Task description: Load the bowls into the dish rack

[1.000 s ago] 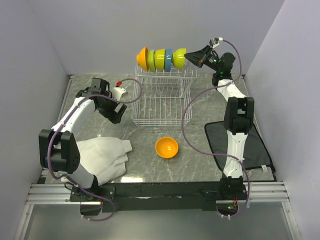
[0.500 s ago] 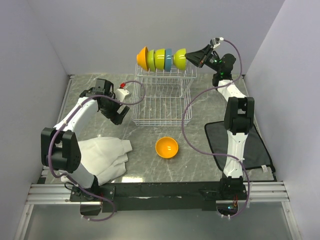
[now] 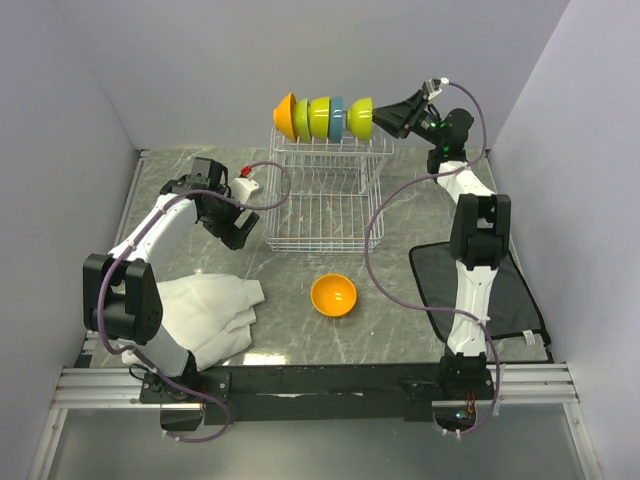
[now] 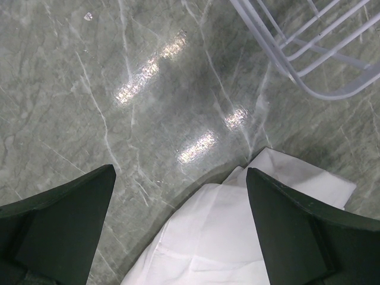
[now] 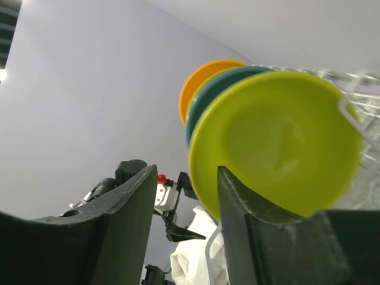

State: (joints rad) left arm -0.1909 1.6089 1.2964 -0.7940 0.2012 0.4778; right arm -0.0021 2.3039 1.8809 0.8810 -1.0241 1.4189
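Note:
Several bowls stand on edge in a row on the raised tier of the white dish rack [image 3: 325, 205]: orange [image 3: 285, 115], lime, blue [image 3: 337, 118], and a lime bowl [image 3: 360, 118] at the right end. My right gripper [image 3: 388, 116] is just right of that end bowl, open. In the right wrist view the lime bowl [image 5: 279, 142] fills the frame beside my right gripper [image 5: 187, 172], its rim next to one finger [image 5: 249, 214]. One orange bowl [image 3: 333, 295] sits upright on the table in front of the rack. My left gripper [image 3: 236, 236] hangs open and empty left of the rack.
A crumpled white cloth [image 3: 210, 315] lies at the near left, under my left gripper [image 4: 180, 171] as white cloth [image 4: 237, 237]. The rack's corner [image 4: 309, 53] shows at the top right there. A black mat [image 3: 480, 290] lies at the near right. Grey walls enclose the table.
My right gripper's jaws have opened off the end lime bowl, which stays on the rack, and drawn slightly right. The left arm shifted a little toward the rack.

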